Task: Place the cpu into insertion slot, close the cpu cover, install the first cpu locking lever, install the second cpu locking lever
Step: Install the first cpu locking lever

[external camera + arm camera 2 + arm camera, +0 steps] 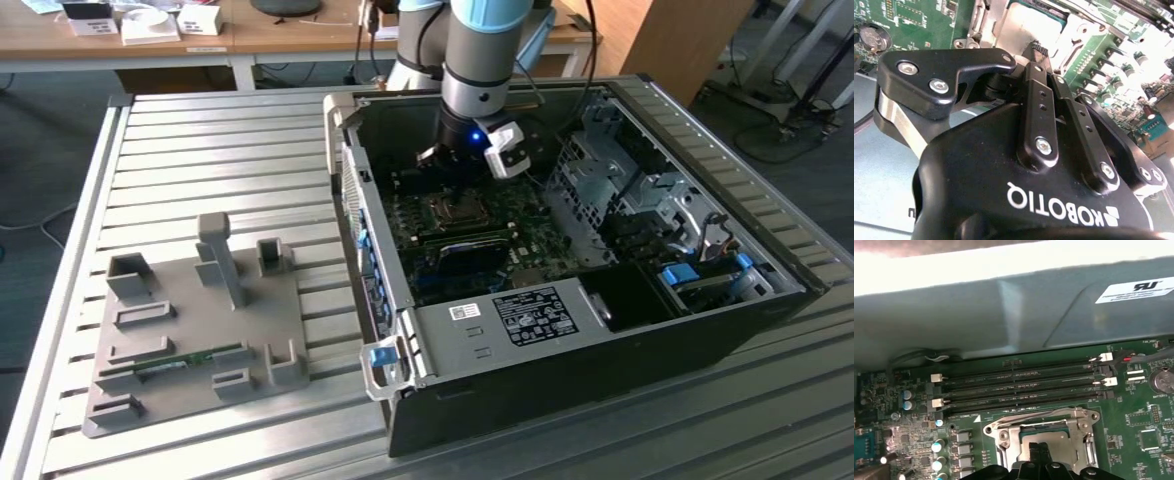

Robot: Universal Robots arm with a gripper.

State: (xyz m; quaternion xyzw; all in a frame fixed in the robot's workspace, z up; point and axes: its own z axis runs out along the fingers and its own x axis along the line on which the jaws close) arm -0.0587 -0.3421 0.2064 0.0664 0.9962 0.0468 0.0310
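My gripper (447, 178) reaches down into the open computer case (747, 320), just above the insertion slot (451, 210) on the green motherboard. Both wrist views show its two black fingers pressed together, shut, with nothing visible between them, tips (1041, 449) over the socket. The cpu (1026, 27) lies in the socket with its silver-grey top showing. The silvery cpu cover (1004, 432) lies flat around it, and the chip (1056, 437) shows through its window. A thin wire lever (1029, 416) runs along the cover's edge beside the memory slots; I cannot tell whether it is latched.
Several long black memory slots (1024, 382) run beside the socket, with the grey case wall (1004, 315) behind them. A coin battery (1160, 381) sits nearby. Outside the case, a grey fixture plate (200, 320) lies on the slatted metal table (227, 150). A power supply box (534, 315) fills the case's near end.
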